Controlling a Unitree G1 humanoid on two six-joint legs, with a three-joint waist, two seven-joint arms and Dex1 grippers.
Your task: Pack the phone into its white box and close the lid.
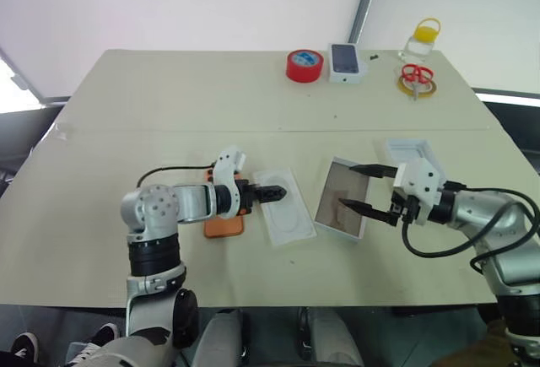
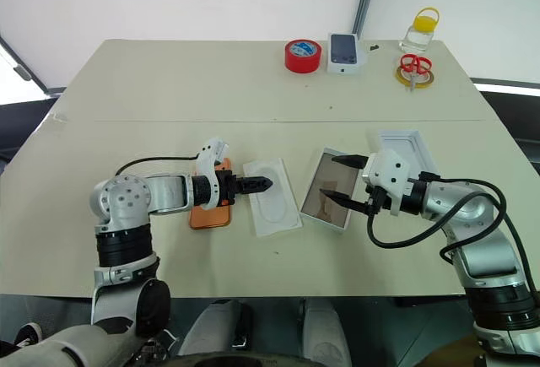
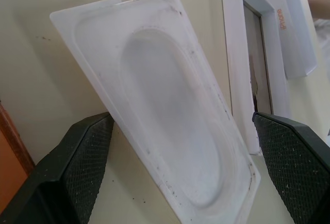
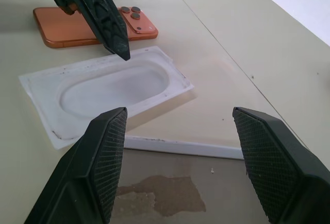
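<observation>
A: Nearest the cam: left gripper [image 1: 272, 191], fingers standing wide apart, nothing btwn them, hovering over the white card [image 1: 284, 207] w/ the oval outline. Agree?

B: Yep. Left wrist view is showing both pads flanking that card, not touching it. Going outward: the phone [image 4: 93, 26] is lying flat, back up, lenses showing, just behind the gripper under the left wrist, beside the card.

A: Right gripper [image 1: 369, 189]?

B: Also parted, empty, hanging over the white box [image 1: 341, 209]. Box is sitting open, grey-brown floor showing, just beside the card. The lid [image 2: 407, 149] is lying past the right gripper, close to the box on the far side.

A: So phone's not packed yet, lid's off. Risks?

B: My guess: the card's lying btwn phone and box, so dragging the phone across could snag on it or shove it into the box rim. Phone's flat on the table [image 1: 169, 97], so thin-edge pinch could be slipping. Also the left arm is covering the phone, so a reach back could be nudging it off line.

A: And both grippers are working close together, so a bump near the box could be knocking it askew.
</observation>
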